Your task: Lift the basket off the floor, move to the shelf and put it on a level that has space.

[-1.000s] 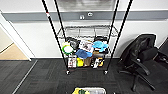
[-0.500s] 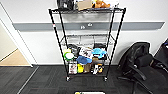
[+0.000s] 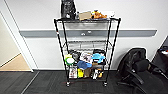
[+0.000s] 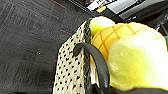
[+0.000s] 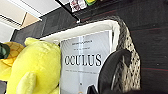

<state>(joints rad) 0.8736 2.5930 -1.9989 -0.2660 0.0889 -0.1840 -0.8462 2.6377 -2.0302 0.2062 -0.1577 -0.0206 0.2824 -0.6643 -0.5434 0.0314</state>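
While the tall black metal wire rack (image 3: 86, 51) stands against the white wall with its grey rail, the small rectangular beige woven basket with the dark-speckled weave (image 4: 73, 67) hangs above the dark charcoal carpet floor (image 4: 27, 42), seen close from both wrists. From the left wrist, one speckled end of the basket shows with a dark curved handle (image 4: 96, 61) arching over its rim, and a fluffy yellow plush toy (image 4: 132, 60) bulges out of it, partly patterned like a pineapple. From the right wrist, the pale lining of the basket (image 5: 85, 28) frames a grey box printed "OCULUS" (image 5: 83, 62), which stands inside just beside the yellow plush, and a second dark curved handle (image 5: 112, 70) rises at that end. The fingers of both arms are closed, most likely on the handles. On the rack, the top tier carries a dark bag (image 3: 68, 9), a tan box and some orange things; the second wire-grid tier from the top (image 3: 86, 43) looks bare; the lower tiers are crowded with colourful packets and a blue cap (image 3: 98, 57). A black office chair (image 3: 140, 70) sits to the rack's right, and tan wooden floor (image 3: 15, 63) shows past the doorway on the left.
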